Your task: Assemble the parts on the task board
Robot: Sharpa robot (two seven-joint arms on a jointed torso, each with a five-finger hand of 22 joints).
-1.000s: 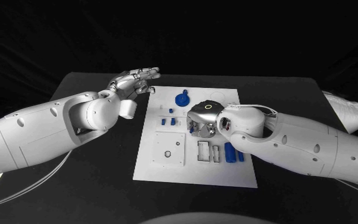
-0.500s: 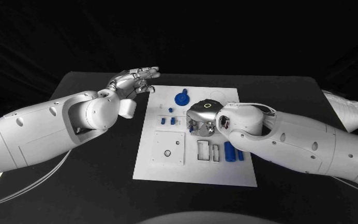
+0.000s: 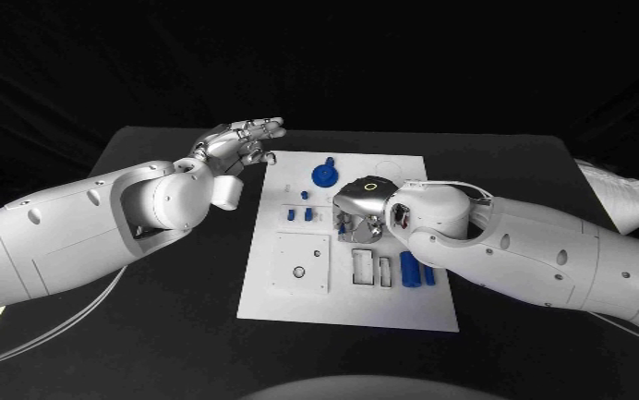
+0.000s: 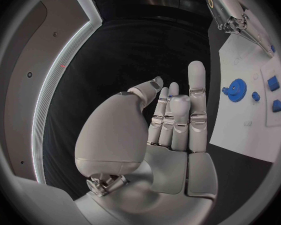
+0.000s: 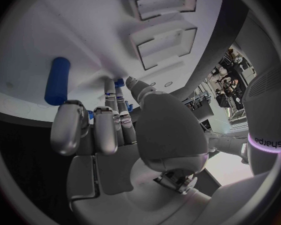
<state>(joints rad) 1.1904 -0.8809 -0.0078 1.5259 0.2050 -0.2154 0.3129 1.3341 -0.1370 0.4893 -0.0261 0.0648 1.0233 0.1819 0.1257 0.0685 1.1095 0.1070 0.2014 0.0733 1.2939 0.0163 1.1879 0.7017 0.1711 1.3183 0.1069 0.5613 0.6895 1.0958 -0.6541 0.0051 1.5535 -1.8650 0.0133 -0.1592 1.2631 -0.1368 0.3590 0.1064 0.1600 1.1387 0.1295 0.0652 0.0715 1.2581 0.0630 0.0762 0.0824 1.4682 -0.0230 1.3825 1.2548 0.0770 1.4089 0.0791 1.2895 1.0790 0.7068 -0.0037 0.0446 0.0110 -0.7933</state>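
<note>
Black table (image 3: 160, 326) under me; my left hand (image 3: 240, 144) hovers empty, fingers loosely spread, beside the flat white task board (image 3: 400, 312). My right hand (image 3: 359, 218) presses fingertips around small blue parts (image 5: 118, 83); whether it grips one I cannot tell. Its wrist view reveals a smooth blue cylinder (image 5: 57, 80)

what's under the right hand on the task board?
The right hand hovers above the middle of the task board. In the right wrist view its fingertips meet small blue parts. The hand covers them, so whether it grips one cannot be told.
</note>
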